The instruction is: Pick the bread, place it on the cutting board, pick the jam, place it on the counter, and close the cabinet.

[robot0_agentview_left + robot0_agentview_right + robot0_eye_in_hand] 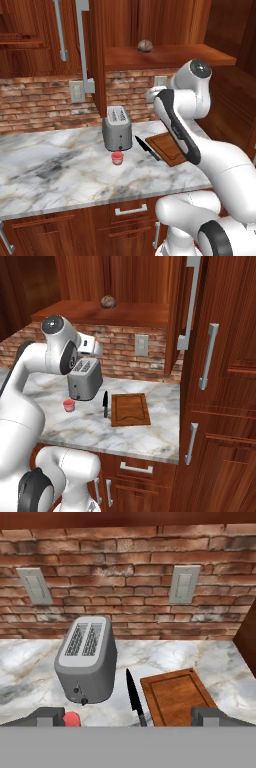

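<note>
Sitting at upper centre of the left base view, the bread (145, 46) rests on the open cabinet (165, 55) shelf, its detail too small to read; the jam (117, 158) stands on the counter (55, 170) just before the toaster (117, 128). The board (167, 148) is partly hidden by the arm, a knife (146, 148) beside it. In the hand view, the gripper (130, 717) shows fingertips (212, 716) wide apart, empty, the jam nearly cut off at lower left.
</note>
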